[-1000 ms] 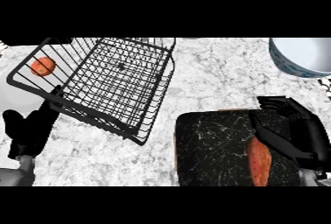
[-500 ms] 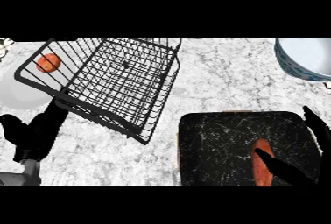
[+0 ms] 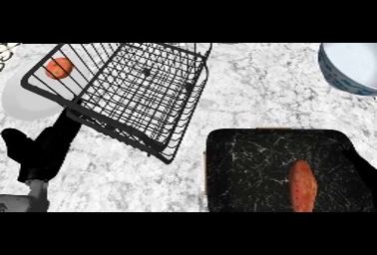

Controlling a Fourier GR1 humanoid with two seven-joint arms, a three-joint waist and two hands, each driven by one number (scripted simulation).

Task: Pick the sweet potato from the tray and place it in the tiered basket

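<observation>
Seen from steeply above: a white and grey marbled stone counter (image 3: pixel 258 89) filling the view; nothing of the room beyond it visible.

At 11 o'clock, a black wire tiered basket (image 3: pixel 140 94), tilted across the counter, its lower corner reaching toward the centre. Behind its upper left bars, a small round orange-red fruit (image 3: pixel 59 67) at 10 o'clock; below and left of it, a white round plate (image 3: pixel 26 102) at 9 o'clock. At 2 o'clock, cut by the right edge, a pale blue-grey bowl (image 3: pixel 352 67).

At 4 to 5 o'clock, a square black tray with a white-flecked marbled face (image 3: pixel 250 169). On the tray's right half, toward its lower edge, a long orange sweet potato (image 3: pixel 302 191), lying lengthwise, touched by nothing.

At 8 o'clock, the black left hand (image 3: pixel 40 152) on its grey forearm, fingers straight and relaxed, holding nothing, fingertips pointing up toward the basket's lower left rim.

At the right edge, around 4 o'clock, only a dark sliver of the right hand (image 3: pixel 369 172) beside the tray; whether clenched or released cannot be told.

Compared with half a second ago: right hand drawn back from over the tray almost out of view, sweet potato now fully uncovered in the same spot; basket, plate, bowl and left hand much as before.
</observation>
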